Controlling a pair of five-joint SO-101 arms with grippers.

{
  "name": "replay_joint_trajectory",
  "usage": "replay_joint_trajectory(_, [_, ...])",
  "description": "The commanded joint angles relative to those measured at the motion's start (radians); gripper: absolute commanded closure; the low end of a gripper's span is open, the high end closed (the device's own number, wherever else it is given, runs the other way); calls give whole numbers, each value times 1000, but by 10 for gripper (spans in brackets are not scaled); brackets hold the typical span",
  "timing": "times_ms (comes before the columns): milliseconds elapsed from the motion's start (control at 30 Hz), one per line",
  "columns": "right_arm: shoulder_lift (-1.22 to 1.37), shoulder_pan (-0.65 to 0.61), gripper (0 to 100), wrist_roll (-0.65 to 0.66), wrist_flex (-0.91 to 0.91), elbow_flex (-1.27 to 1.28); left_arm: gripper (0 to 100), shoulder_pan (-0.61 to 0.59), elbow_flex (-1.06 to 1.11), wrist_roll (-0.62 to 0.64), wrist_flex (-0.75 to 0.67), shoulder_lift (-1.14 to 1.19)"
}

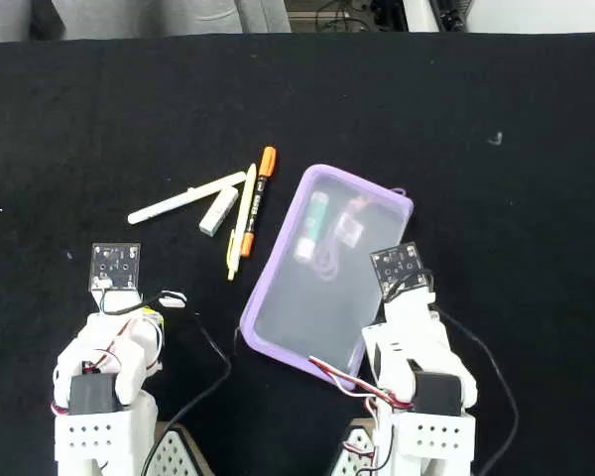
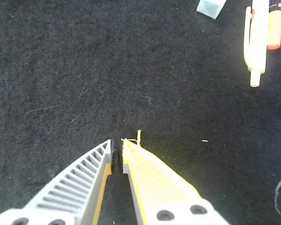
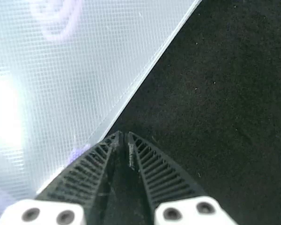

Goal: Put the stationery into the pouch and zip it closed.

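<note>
A translucent pouch (image 1: 322, 273) with a purple rim lies tilted at the table's middle, with a green-capped stick (image 1: 312, 226) and a small item (image 1: 349, 228) inside. To its left lie an orange marker (image 1: 259, 196), a yellow pen (image 1: 241, 220), a small white block (image 1: 218, 211) and a long white pen (image 1: 183, 198). The left arm (image 1: 114, 270) hovers near the front, short of these items. Its gripper (image 2: 117, 144) is slightly open and empty over bare cloth, with the yellow pen (image 2: 255, 42), orange marker (image 2: 275, 23) and block (image 2: 210, 7) beyond. My right gripper (image 3: 122, 137) is shut at the pouch's (image 3: 61, 70) right edge.
Black cloth covers the table (image 1: 496, 198). Both arm bases stand at the front edge. A white cable end (image 1: 174, 297) lies beside the left arm. The table's far edge runs along the top of the high view.
</note>
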Motion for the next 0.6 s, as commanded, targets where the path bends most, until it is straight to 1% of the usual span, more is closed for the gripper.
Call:
replay_joint_trajectory(0, [-68, -5, 981, -5, 8, -4, 945, 5, 22, -5, 29, -8])
replay_joint_trajectory(67, [-68, 5, 981, -3, 8, -5, 945, 10, 22, -6, 84, -8])
replay_joint_trajectory(133, [-70, 5, 981, -3, 2, -8, 945, 7, 22, -6, 77, -8])
replay_joint_trajectory(300, [-70, 28, 980, -3, -84, -10, 945, 5, 22, -6, 78, -8])
replay_joint_trajectory(433, [-70, 115, 980, -3, -181, -21, 945, 5, 22, -5, 78, -8])
replay_joint_trajectory(567, [-70, 219, 980, -3, -233, -73, 945, 10, 22, -5, 78, -8])
